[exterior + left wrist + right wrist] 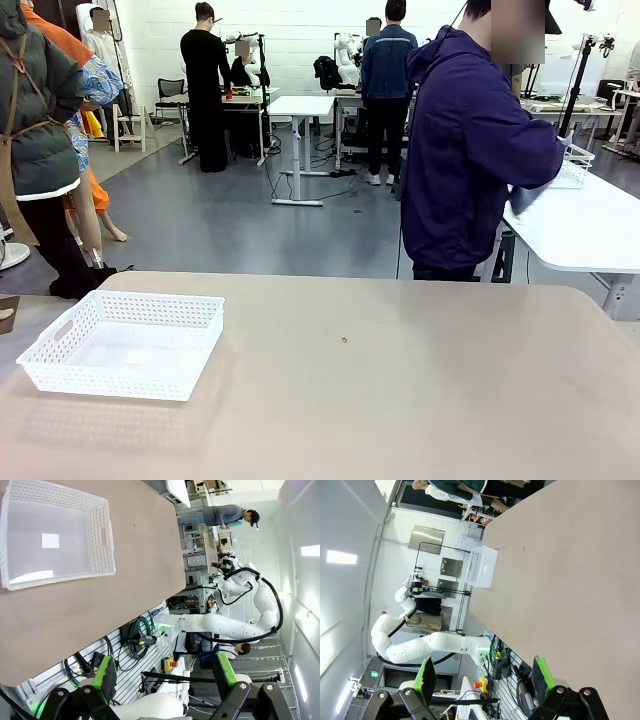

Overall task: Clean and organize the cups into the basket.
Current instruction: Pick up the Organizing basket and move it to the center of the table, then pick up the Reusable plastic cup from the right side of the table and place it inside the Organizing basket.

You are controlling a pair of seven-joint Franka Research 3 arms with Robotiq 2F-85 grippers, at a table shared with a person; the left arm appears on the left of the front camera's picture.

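Observation:
The white perforated basket (112, 379) stands empty on the left part of the tan table (400, 380). The cups are out of view. In the left wrist view my left gripper (166, 672) is open with nothing between its green pads, held off the table's near edge, with the basket (102, 535) ahead at the upper left. My right gripper (484, 676) is open and empty too, also back from the table, and the basket (482, 567) lies far off along the table's edge.
A person in a purple jacket (470, 150) stands at the far side, turned toward a white side table (590, 230) that carries a white wire basket (576, 166). A small dark speck (344, 340) marks the tabletop's middle.

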